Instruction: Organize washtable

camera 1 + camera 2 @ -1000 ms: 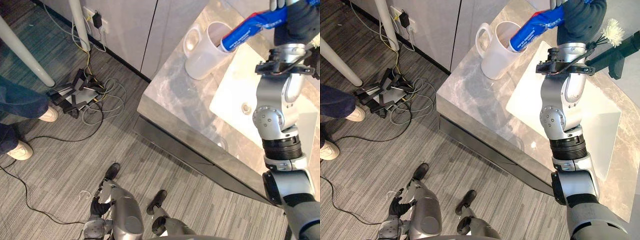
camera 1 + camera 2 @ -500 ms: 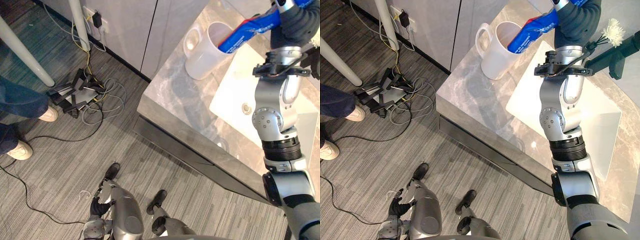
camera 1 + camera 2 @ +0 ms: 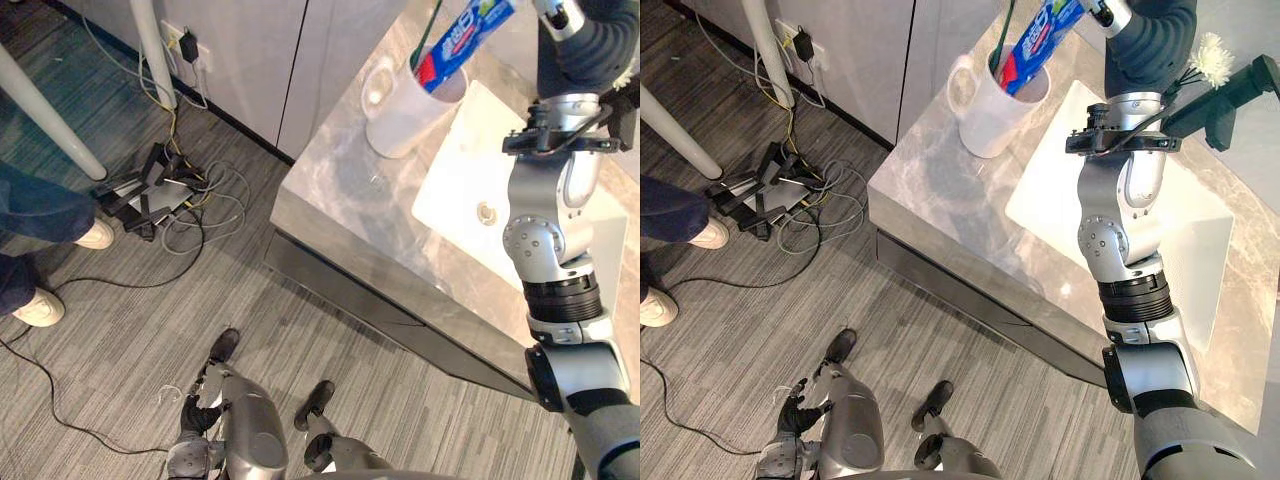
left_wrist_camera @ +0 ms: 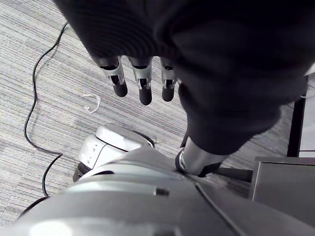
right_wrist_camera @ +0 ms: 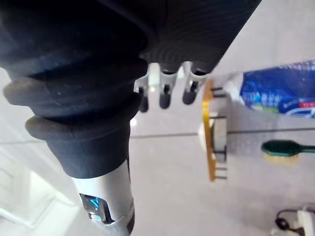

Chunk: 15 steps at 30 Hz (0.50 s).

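Toothpaste tube [image 3: 1040,42] stands in the white mug [image 3: 990,115] at the back left of the surface [image 3: 940,200], next to a green toothbrush [image 3: 1002,40]. The tube's long axis leans up out of the mug toward my right hand [image 5: 165,78], which is just beside its top end. Its fingers [image 5: 190,91] are straight and loose, gripping nothing. Left hand [image 4: 142,81] hangs over the floor, fingers straight. I'd pull the right hand away along that axis so the mug isn't knocked.

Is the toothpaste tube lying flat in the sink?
No, the toothpaste tube stands tilted inside the white mug.
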Motion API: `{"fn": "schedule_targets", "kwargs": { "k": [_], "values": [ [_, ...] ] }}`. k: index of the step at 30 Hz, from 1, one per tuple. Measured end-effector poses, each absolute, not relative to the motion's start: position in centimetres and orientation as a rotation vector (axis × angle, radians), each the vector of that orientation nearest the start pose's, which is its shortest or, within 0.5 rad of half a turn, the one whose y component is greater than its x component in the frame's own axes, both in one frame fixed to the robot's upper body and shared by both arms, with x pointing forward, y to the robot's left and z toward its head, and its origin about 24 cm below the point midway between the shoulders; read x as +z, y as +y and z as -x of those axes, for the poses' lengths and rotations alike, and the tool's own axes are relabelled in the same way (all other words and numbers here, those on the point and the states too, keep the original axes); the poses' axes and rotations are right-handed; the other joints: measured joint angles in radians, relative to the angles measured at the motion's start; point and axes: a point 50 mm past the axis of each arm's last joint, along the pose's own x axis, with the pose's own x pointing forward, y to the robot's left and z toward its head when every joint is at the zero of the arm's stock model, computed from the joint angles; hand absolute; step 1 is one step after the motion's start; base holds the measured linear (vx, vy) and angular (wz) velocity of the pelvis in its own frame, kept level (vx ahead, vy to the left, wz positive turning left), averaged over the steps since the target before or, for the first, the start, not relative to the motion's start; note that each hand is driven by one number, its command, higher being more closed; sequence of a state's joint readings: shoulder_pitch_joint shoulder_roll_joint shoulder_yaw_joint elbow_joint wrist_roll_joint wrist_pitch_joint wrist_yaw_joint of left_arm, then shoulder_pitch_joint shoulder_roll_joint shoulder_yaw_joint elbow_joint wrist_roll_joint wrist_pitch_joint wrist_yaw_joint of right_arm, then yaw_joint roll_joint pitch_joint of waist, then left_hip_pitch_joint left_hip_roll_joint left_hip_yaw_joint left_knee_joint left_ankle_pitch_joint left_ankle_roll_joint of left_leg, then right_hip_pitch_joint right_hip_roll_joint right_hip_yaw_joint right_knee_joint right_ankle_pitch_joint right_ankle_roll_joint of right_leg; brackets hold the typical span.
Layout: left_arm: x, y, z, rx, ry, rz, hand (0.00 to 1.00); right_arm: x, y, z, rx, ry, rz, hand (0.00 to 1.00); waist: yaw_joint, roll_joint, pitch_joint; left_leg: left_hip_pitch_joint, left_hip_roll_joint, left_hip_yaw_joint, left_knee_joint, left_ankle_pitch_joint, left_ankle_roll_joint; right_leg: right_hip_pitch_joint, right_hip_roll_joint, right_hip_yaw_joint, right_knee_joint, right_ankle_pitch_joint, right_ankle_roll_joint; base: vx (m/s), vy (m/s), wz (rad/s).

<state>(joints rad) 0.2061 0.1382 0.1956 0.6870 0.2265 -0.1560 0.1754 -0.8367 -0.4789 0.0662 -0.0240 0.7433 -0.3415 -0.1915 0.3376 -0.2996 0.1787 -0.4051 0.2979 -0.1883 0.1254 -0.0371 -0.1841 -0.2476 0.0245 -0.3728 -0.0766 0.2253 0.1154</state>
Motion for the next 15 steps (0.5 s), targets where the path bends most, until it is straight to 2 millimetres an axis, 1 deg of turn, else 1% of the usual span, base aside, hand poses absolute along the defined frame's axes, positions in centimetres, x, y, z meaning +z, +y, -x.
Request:
{"fn": "schedule_targets", "kwargs": {
  "k": [5, 8, 9, 10, 11, 12, 13, 14, 15],
  "values": [
    [-11.3, 24.6, -12.3, 0.329, 0.727, -0.355, 0.0, 32.3, -17.9, -29.7, 0.173, -1.062, -0.398, 0.0, -0.002, 0.008, -0.01, 0.005, 0.016, 0.001, -0.003, 0.0, 0.0, 0.0, 0.015, 0.021, -0.002, 0.011, -0.014, 0.0, 0.016, -0.04],
    [-11.5, 24.4, -12.0, 0.339, 0.744, -0.341, 0.0, 31.7, -18.9, -28.8, 0.144, -1.082, -0.408, 0.0, -0.008, 0.022, -0.032, 0.019, 0.014, 0.007, -0.006, 0.0, 0.0, 0.017, 0.015, 0.024, -0.016, 0.011, -0.014, 0.02, 0.033, -0.01],
    [-11.6, 24.3, -12.0, 0.343, 0.746, -0.334, 0.0, 31.2, -19.9, -28.3, 0.11, -1.089, -0.412, 0.0, -0.015, 0.031, -0.054, 0.022, 0.014, 0.01, -0.007, 0.0, 0.0, 0.017, 0.015, 0.028, -0.017, 0.011, -0.014, 0.02, 0.031, -0.04],
    [-11.6, 24.3, -12.0, 0.344, 0.746, -0.332, 0.0, 31.0, -20.3, -28.2, 0.093, -1.088, -0.413, 0.0, -0.02, 0.035, -0.061, 0.027, 0.014, 0.012, -0.008, 0.0, 0.0, 0.02, 0.015, 0.031, -0.017, 0.011, -0.014, 0.03, 0.054, -0.11],
    [-11.6, 24.3, -12.0, 0.359, 0.747, -0.32, 0.0, 29.9, -21.9, -27.5, 0.03, -1.086, -0.414, 0.0, -0.026, 0.039, -0.073, 0.051, 0.013, 0.025, -0.011, 0.0, 0.0, 0.035, 0.012, 0.048, -0.018, 0.011, -0.014, 0.03, 0.05, -0.13],
    [-11.6, 24.4, -12.0, 0.37, 0.748, -0.312, 0.0, 29.4, -22.6, -27.2, -0.002, -1.087, -0.414, 0.0, -0.028, 0.04, -0.075, 0.063, 0.013, 0.03, -0.014, 0.0, 0.0, 0.044, 0.011, 0.052, -0.018, 0.011, -0.014, 0.03, 0.051, -0.14],
    [-11.7, 24.4, -11.9, 0.381, 0.755, -0.304, 0.0, 28.5, -23.9, -26.6, -0.059, -1.088, -0.411, 0.0, -0.039, 0.045, -0.088, 0.076, 0.012, 0.037, -0.02, -0.001, 0.0, 0.052, 0.009, 0.057, -0.019, 0.011, -0.014, 0.02, 0.059, -0.06],
    [-11.9, 24.6, -11.5, 0.397, 0.772, -0.297, 0.0, 27.2, -25.8, -25.5, -0.145, -1.089, -0.407, 0.0, -0.057, 0.05, -0.116, 0.085, 0.008, 0.042, -0.025, -0.002, 0.001, 0.056, 0.008, 0.07, -0.019, 0.01, -0.014, 0.02, 0.064, -0.06],
    [-12.0, 24.6, -11.3, 0.406, 0.782, -0.292, 0.0, 26.4, -26.8, -24.8, -0.196, -1.084, -0.402, 0.0, -0.061, 0.052, -0.128, 0.094, 0.006, 0.05, -0.027, -0.003, 0.003, 0.06, 0.007, 0.077, -0.019, 0.01, -0.014, 0.03, 0.081, -0.08]
  ]
}}
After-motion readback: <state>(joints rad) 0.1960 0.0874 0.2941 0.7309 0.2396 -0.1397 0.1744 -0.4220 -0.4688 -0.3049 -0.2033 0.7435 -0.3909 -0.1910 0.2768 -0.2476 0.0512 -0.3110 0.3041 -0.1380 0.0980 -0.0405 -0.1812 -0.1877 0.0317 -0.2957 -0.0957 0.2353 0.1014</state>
